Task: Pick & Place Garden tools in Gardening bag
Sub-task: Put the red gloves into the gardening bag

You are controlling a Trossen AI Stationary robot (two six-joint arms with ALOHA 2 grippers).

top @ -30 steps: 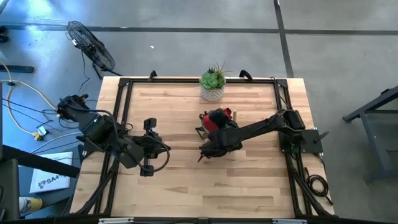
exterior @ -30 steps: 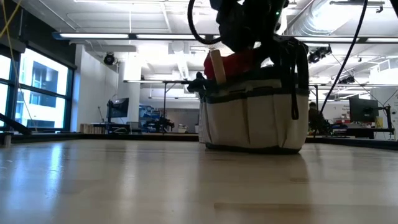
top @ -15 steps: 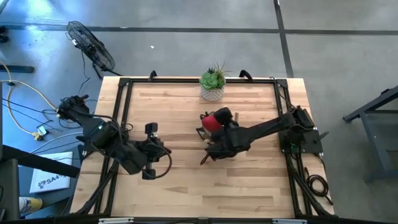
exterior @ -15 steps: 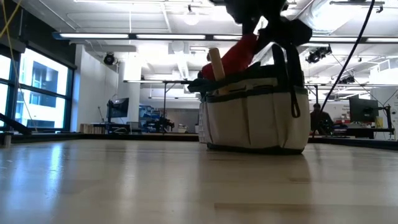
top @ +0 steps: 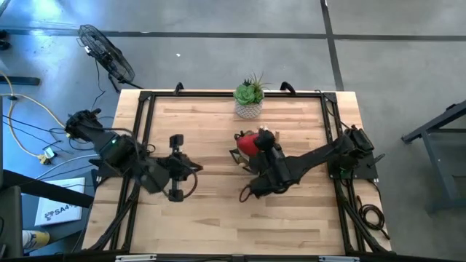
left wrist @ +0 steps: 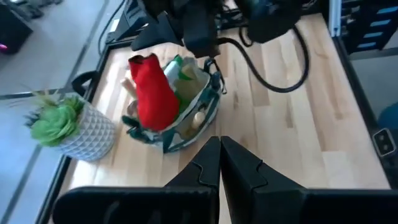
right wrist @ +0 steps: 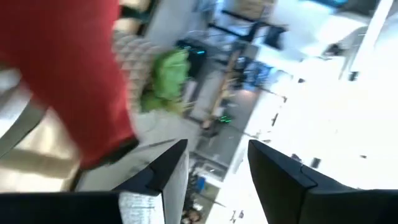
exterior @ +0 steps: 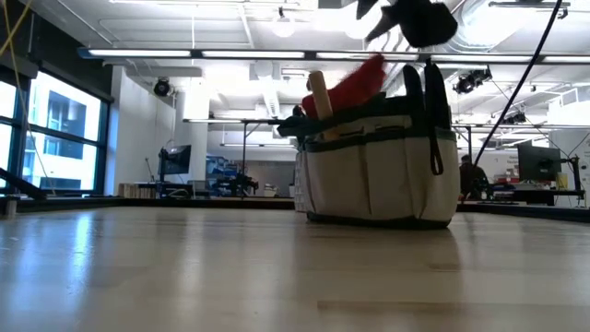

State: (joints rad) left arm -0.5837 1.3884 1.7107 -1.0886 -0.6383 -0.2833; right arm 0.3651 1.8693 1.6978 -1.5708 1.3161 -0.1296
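While hidden overhead, bag [exterior: 380, 172] pockets show at table height.

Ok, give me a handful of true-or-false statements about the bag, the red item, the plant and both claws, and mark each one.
1. The red soft item sticks up out of the gardening bag. True.
2. The right claw is shut on the red soft item. False: its fingers stand apart with nothing between them.
3. The left claw is shut and empty. True.
4. The potted plant lies tipped over inside the bag. False: it stands upright on the table, beside the bag.
5. A wooden handle pokes above the bag's rim. True.
6. The left claw is touching the bag. False: it sits well apart from it.
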